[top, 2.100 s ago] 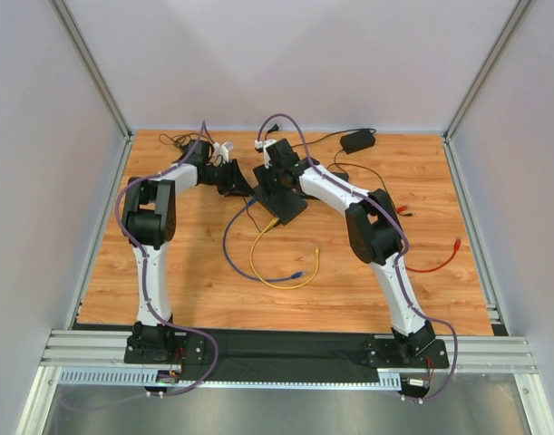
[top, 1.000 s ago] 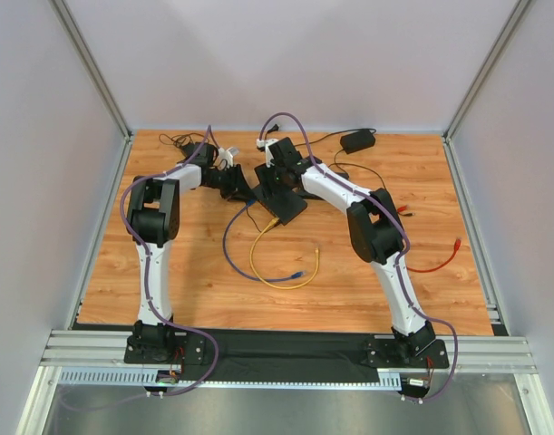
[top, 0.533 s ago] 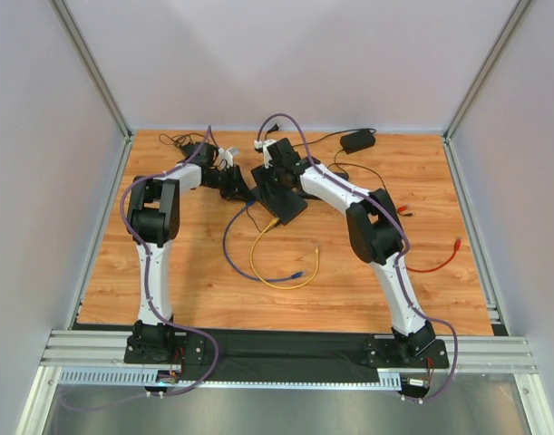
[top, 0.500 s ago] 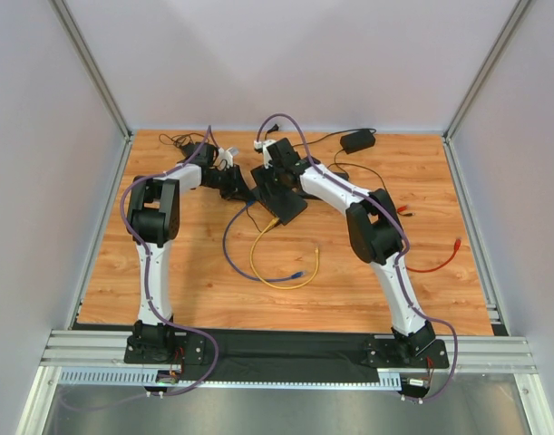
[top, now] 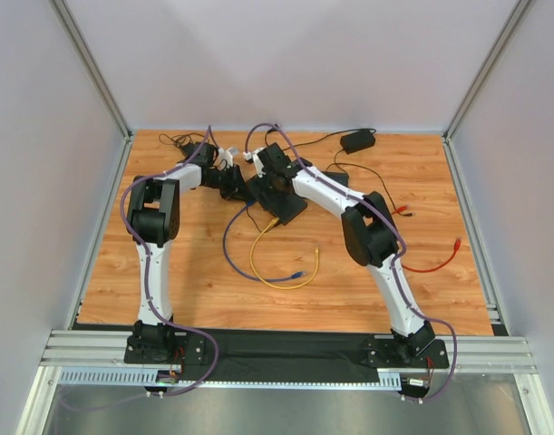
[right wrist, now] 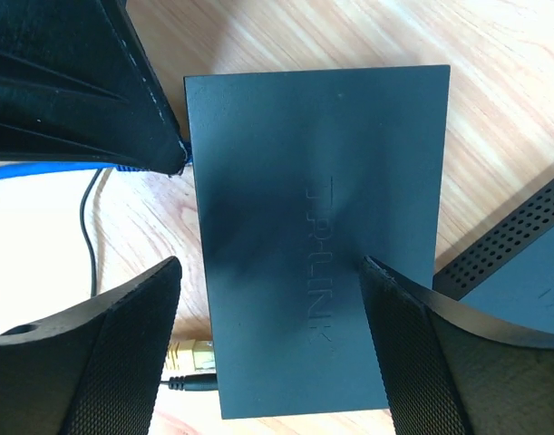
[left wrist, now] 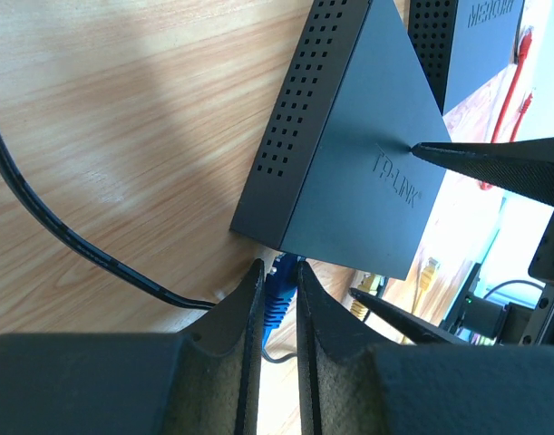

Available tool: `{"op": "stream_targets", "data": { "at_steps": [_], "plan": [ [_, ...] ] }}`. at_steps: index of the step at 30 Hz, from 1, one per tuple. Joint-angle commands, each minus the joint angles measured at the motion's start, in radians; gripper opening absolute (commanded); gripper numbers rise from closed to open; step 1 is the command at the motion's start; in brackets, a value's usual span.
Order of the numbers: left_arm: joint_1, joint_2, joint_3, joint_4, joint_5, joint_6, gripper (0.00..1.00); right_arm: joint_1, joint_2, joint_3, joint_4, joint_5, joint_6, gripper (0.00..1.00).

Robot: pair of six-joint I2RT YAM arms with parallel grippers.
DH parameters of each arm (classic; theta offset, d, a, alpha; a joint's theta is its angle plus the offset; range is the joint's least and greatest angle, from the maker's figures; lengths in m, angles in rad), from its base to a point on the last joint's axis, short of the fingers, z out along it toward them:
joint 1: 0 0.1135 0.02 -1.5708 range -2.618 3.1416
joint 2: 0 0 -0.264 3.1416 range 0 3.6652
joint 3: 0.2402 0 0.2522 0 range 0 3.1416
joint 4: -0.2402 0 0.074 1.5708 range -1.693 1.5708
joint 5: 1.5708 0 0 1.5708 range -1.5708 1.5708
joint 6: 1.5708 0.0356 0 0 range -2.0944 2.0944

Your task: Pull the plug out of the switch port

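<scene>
Black switch [top: 286, 207] lies near the middle of the bench's [top: 367, 290] far edge in the top view, with both arms converged on it. Against a second ago, the right gripper [top: 264, 178] has shifted left to hang over the switch. The left gripper [top: 238, 184] sits at the switch's left side, unmoved.

Left wrist view: the left jaws have narrowed and now pinch the blue plug [left wrist: 277, 294], which appears still seated in its port at the casing's edge. One right fingertip [left wrist: 494, 159] touches the casing top.

Right wrist view: the right jaws have widened and stand spread across the switch top, holding nothing. A yellow plug [right wrist: 191, 352] occupies another port.

Assessment: the plug is gripped and the switch is about to be braced; extraction has not yet begun.
</scene>
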Motion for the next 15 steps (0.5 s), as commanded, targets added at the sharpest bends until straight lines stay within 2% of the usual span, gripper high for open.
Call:
{"op": "stream_targets", "data": {
  "at_steps": [1,6,8,15],
  "plan": [
    [-0.016,0.020,-0.004,-0.016,-0.078,0.014,0.00,0.012,0.058,0.019,-0.097,0.048,-0.027,0.81],
    [-0.016,0.010,-0.018,-0.015,-0.084,0.019,0.00,0.031,0.131,0.116,-0.131,0.115,-0.009,0.81],
    [-0.016,0.004,-0.031,-0.009,-0.084,0.019,0.00,0.040,0.172,0.177,-0.162,0.192,-0.001,0.81],
    [-0.024,-0.021,-0.061,-0.012,-0.107,0.032,0.00,0.045,0.200,0.220,-0.185,0.370,0.051,0.78]
  ]
}}
